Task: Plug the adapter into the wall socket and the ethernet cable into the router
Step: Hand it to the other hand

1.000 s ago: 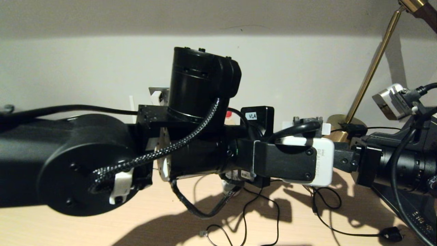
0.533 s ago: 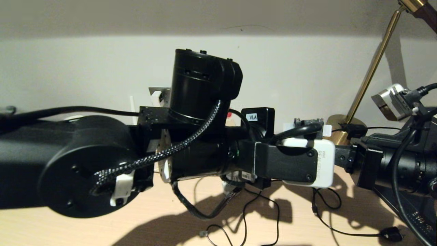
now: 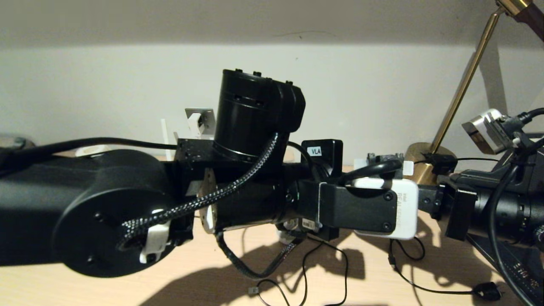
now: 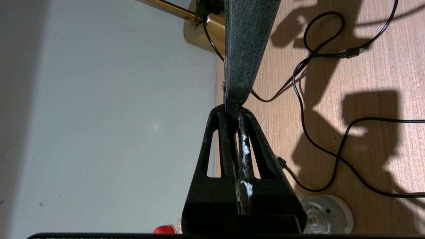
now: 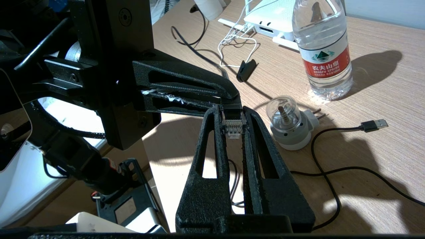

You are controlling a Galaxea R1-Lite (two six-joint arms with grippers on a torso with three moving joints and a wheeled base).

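Note:
The ethernet cable's clear plug (image 5: 229, 127) is pinched between the fingertips of my right gripper (image 5: 232, 111), which is shut on it above the desk. My left gripper (image 4: 233, 111) comes in from the side, and its shut tips meet the plug's dark rear end. In the head view both arms meet at mid-height in front of the wall. The router (image 5: 265, 25) lies flat at the far side of the desk, ports facing me. The grey wall socket (image 3: 204, 115) shows above the left arm, with the white adapter (image 3: 195, 121) against it.
A water bottle (image 5: 322, 49) stands near the router. A round white-and-clear gadget (image 5: 292, 127), a black clip (image 5: 246, 70) and a USB-tipped cable (image 5: 373, 125) lie on the desk. A brass lamp base (image 3: 425, 159) stands at the back right by the wall.
Both arms have sunk a little and the left wrist has shifted slightly right. The grips look the same.

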